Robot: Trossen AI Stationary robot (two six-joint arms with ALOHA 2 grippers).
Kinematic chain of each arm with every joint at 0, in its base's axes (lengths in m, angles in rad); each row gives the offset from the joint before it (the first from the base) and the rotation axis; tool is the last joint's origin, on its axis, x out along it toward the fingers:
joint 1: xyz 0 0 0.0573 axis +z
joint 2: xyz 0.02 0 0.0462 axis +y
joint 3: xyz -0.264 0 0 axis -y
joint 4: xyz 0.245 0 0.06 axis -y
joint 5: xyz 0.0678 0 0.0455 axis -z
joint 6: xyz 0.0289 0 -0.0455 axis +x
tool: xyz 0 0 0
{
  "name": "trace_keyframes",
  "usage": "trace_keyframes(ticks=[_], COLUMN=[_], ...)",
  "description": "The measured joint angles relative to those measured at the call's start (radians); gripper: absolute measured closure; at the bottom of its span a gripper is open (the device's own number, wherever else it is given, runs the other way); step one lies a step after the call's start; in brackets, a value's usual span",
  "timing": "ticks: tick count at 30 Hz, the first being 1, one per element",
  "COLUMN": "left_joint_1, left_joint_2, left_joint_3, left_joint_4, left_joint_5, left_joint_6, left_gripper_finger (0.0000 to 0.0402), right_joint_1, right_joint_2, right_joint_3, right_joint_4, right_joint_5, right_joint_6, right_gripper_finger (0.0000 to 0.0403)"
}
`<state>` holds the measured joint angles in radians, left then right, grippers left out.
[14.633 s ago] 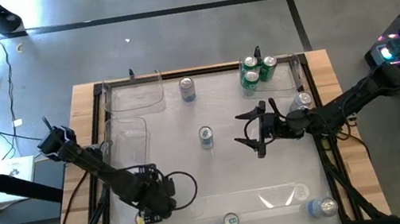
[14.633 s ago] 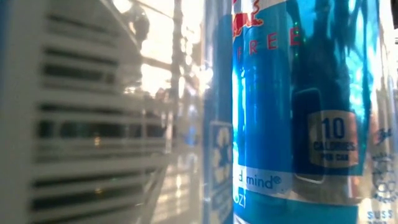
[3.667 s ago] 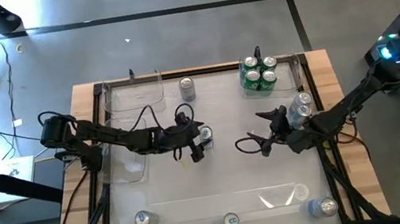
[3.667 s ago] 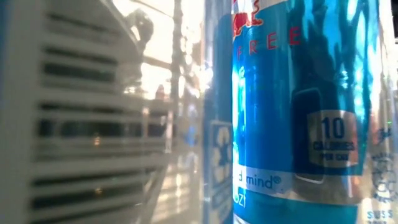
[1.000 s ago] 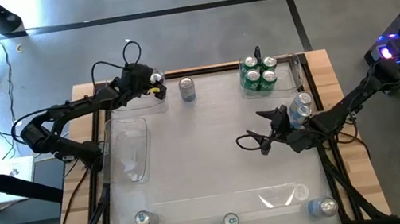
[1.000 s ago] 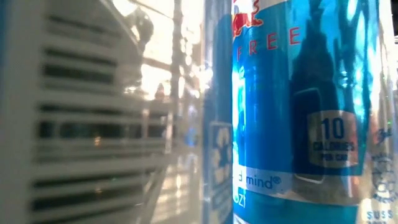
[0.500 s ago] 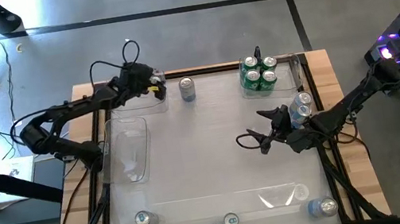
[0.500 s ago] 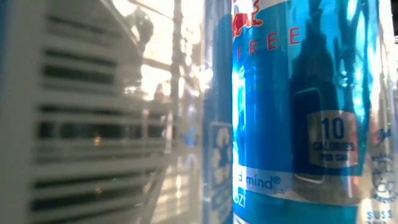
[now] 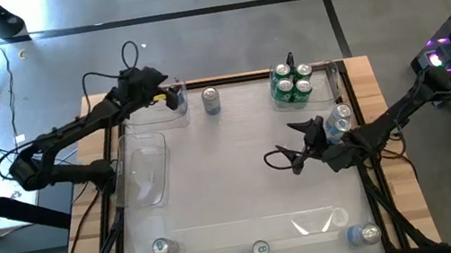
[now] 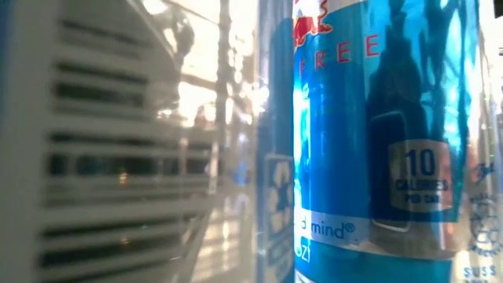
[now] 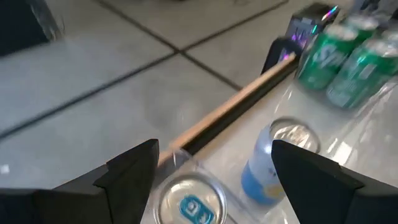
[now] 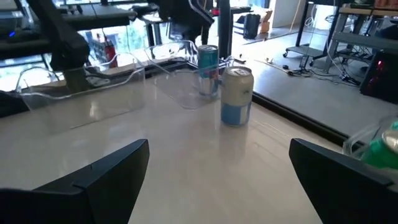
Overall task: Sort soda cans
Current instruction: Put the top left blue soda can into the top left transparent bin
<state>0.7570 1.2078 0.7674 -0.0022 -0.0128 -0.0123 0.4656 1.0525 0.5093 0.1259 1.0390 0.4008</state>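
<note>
Along the near edge of the clear-topped table (image 9: 241, 169), four small silver-topped blue soda cans (image 9: 260, 250) stand in and beside a long clear plastic tray (image 9: 309, 221). Mid-table, the right gripper (image 9: 289, 159) hovers, fingers spread, empty. At the far side, four green cans (image 9: 292, 82) crowd one clear tray, and a pale blue can (image 9: 210, 100) stands alone. The left gripper (image 9: 174, 96) hangs over the far-left tray, fingers apart around nothing, a blue-labelled can (image 11: 190, 200) just below it. Thin metal, likely slick and easily dented: grip mid-body, gently.
</note>
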Motion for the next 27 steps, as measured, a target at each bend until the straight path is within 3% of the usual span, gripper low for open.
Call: trace_keyframes(ticks=[4,10,14,16,18,20,27], left_joint_1=[-0.047,-0.221,-0.371,-0.446,-0.518,-0.593,-0.84], left_joint_2=[-0.093,-0.214,-0.249,-0.248,-0.245,-0.24,-0.239], left_joint_3=[0.0,0.0,0.0,0.0,0.0,0.0,0.0], left_joint_4=[-0.026,-0.089,-0.093,-0.093,-0.103,-0.109,-0.111], left_joint_5=[-0.004,-0.049,-0.131,-0.168,-0.201,-0.229,-0.384], left_joint_6=[0.056,0.076,0.067,0.069,0.089,0.108,0.072], left_gripper_finger=[0.0091,0.0091,0.0091,0.0091,0.0092,0.0092,0.0092], right_joint_1=[0.001,0.033,0.067,0.099,0.149,0.206,0.311], right_joint_2=[-0.016,0.037,0.089,0.105,0.12,0.136,0.255], right_joint_3=[0.168,0.481,0.583,0.587,0.569,0.531,0.382], right_joint_4=[-0.331,-1.049,-1.474,-1.538,-1.479,-1.3,-0.361], right_joint_5=[-0.07,-0.267,-0.355,-0.403,-0.425,-0.429,-0.485], right_joint_6=[0.184,0.627,0.945,0.998,0.968,0.855,0.296], right_gripper_finger=[0.0018,0.0018,0.0018,0.0018,0.0018,0.0018,0.0018])
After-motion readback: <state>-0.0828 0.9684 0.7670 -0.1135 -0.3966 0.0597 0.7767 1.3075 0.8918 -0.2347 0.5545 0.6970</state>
